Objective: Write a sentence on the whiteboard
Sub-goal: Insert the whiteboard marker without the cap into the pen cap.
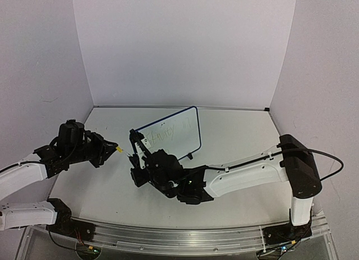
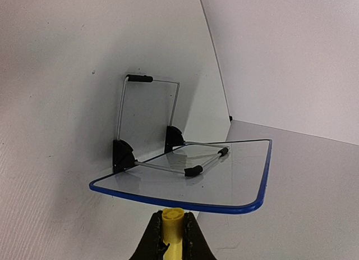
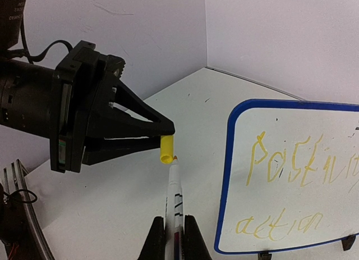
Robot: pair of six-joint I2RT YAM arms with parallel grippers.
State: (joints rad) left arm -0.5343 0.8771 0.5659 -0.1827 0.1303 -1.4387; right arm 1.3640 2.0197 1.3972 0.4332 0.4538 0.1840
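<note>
**Cap and pen tip almost together, writing already on the board**

At the left of the overhead view, the left tool [image 1: 114, 147] is pinched narrow on a small yellow plastic cap [image 3: 166, 150]. Just right of it, the right tool [image 3: 174, 231] is clamped on a slim white-barrelled marker pen [image 3: 174, 191]. The pen's tip lies at the cap's lower end; whether they touch is unclear.

The step looks like recapping. The pen comes in slightly off the cap's line, so square the barrel to the cap's mouth first. Then push straight and gently, so neither grip slips.

Near the centre, the small blue-framed whiteboard [image 1: 174, 132] stands propped on the pale counter [image 1: 235, 142]. It carries the yellow handwritten sentence [image 3: 289, 165] in two lines.

Only the right wrist view makes the letters readable and shows tip against cap. Only the left wrist view shows the board's back and its wire stand [image 2: 150, 122]; the pen is out of sight there.
</note>
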